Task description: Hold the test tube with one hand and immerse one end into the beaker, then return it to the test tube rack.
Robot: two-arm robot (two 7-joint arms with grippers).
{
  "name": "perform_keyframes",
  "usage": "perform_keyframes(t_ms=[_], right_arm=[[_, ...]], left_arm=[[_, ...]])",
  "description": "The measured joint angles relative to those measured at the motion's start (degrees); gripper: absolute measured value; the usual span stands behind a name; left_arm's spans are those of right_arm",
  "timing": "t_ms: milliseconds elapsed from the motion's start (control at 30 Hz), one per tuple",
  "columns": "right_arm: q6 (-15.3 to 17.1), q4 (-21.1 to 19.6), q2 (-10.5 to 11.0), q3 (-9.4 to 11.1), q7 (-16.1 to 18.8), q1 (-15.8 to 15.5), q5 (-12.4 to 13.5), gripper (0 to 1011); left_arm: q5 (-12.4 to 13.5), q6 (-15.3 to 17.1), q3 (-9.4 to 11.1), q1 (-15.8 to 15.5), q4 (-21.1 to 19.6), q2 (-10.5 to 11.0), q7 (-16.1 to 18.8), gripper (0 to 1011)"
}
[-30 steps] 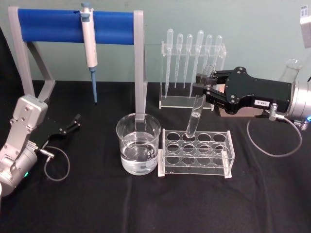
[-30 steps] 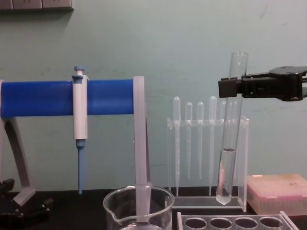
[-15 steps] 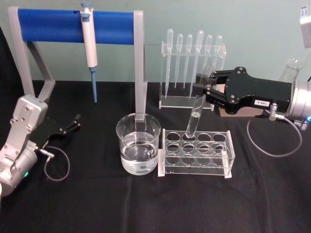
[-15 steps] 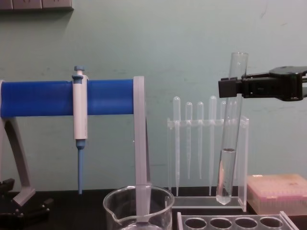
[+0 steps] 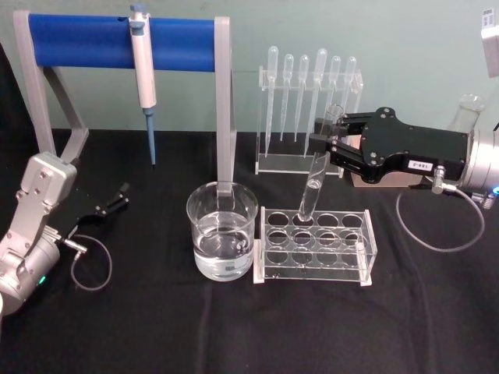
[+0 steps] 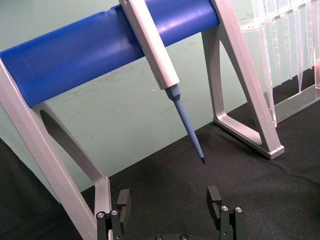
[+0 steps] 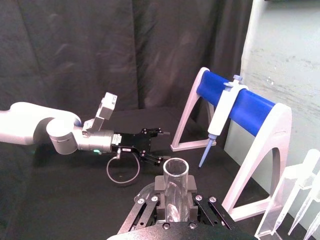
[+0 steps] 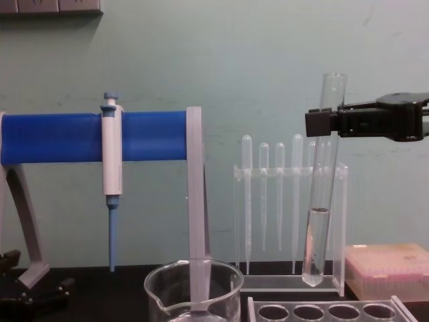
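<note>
Test tube (image 5: pixel 312 187), long clear glass with a rounded closed bottom and an open rim, holds a little clear liquid low down. It is clamped near its top by the right tool (image 5: pixel 323 148), with its rim poking above the fingers and its body hanging tilted below them, tip just over a back-row hole of the clear rack (image 5: pixel 312 269). A white label on that tool's black body bears print too small to read; the beaker (image 5: pixel 222 234) of clear liquid stands lower, beyond the fingertips and beside the rack, while the left tool (image 5: pixel 117 199) hovers well apart above the table (image 5: pixel 234 327), fingers spread.
</note>
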Motion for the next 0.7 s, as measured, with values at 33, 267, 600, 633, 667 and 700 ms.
perform_keyframes(t_ms=[33, 267, 600, 633, 667, 700], right_arm=[[0.00, 0.00, 0.00, 0.00, 0.00, 0.00, 0.00, 237], [0.00, 0.00, 0.00, 0.00, 0.00, 0.00, 0.00, 237], [0.00, 0.00, 0.00, 0.00, 0.00, 0.00, 0.00, 237], [0.00, 0.00, 0.00, 0.00, 0.00, 0.00, 0.00, 237], [0.00, 0.00, 0.00, 0.00, 0.00, 0.00, 0.00, 237], [0.00, 0.00, 0.00, 0.00, 0.00, 0.00, 0.00, 237]], left_arm=[[0.00, 0.00, 0.00, 0.00, 0.00, 0.00, 0.00, 1000], [0.00, 0.00, 0.00, 0.00, 0.00, 0.00, 0.00, 1000], [0.00, 0.00, 0.00, 0.00, 0.00, 0.00, 0.00, 1000], [0.00, 0.00, 0.00, 0.00, 0.00, 0.00, 0.00, 1000], [0.00, 0.00, 0.00, 0.00, 0.00, 0.00, 0.00, 1000], [0.00, 0.00, 0.00, 0.00, 0.00, 0.00, 0.00, 1000]])
